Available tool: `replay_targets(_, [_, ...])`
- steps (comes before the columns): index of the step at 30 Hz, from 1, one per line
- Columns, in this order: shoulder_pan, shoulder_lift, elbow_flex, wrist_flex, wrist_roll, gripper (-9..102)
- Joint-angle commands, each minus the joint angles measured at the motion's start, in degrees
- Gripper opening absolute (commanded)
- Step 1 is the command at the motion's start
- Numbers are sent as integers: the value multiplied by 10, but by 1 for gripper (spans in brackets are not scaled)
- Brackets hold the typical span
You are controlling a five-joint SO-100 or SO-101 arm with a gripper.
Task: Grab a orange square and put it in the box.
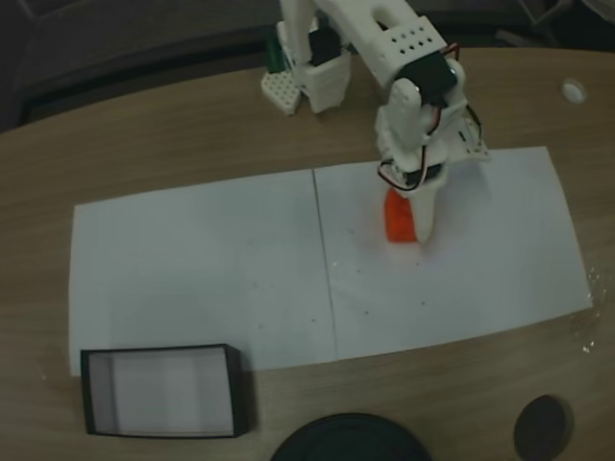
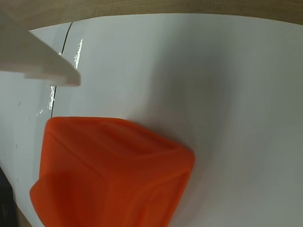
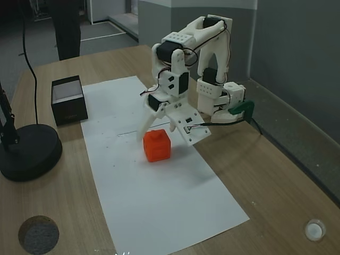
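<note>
The orange square sits on white paper below the arm; in another fixed view the orange square shows a round raised mark on top. My gripper hangs over it, open, with one thin finger to the block's left and the wide jaw to its right. In a fixed view from above, the gripper has its thin finger overlapping the block's right edge. I cannot tell whether they touch. The wrist view holds the block at lower left and one white finger at upper left. The box stands far off near the table's front left.
White paper sheets cover the wooden table. A large black round base stands near the box. A small dark disc lies at the front right, and a white cap at the back right.
</note>
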Motion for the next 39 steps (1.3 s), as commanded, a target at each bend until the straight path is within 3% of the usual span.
replay_targets(1, [-2,-4,-23,-4,2,40])
replay_targets(8, [-2,-32,-18,-33,-4,39])
replay_targets(16, [3,-73,-25,-49,-4,18])
replay_targets(22, [18,-67,-56,-37,-4,16])
replay_targets(26, [98,-67,-125,0,-19,16])
replay_targets(33, [313,-67,-334,78,-141,16])
replay_targets(39, [437,-69,-515,91,-257,16])
